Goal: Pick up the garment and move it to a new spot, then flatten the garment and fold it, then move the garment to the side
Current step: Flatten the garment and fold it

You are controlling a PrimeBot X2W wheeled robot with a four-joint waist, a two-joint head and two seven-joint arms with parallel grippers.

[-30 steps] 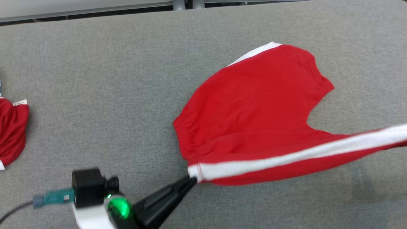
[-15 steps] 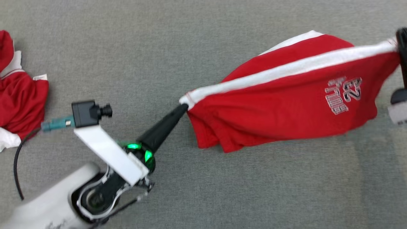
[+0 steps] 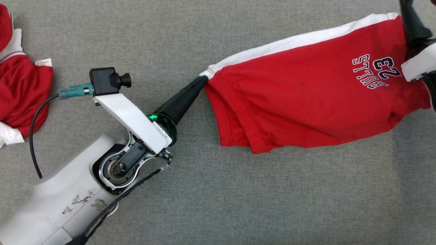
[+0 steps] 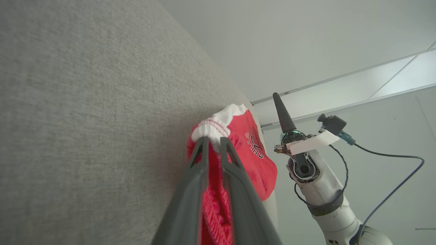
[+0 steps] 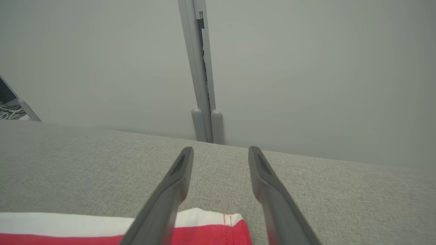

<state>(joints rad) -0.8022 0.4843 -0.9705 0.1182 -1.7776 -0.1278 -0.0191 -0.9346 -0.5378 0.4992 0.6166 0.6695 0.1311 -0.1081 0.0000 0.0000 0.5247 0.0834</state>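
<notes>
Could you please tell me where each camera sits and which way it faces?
Head view: on the head, looking down on the grey surface; shows the left pincer, shut on the red shorts, and its pale forearm.
Left wrist view: on the left wrist, looking along its fingers at the shorts' white corner; the right arm shows beyond.
Right wrist view: on the right wrist, looking across the surface toward a wall; the right pincer stands open.
Shared: the shorts, in all three.

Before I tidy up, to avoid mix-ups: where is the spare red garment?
In the head view the spare red garment lies bunched at the far left edge, on the grey surface, left of the wrist camera and well apart from the red shorts.
</notes>
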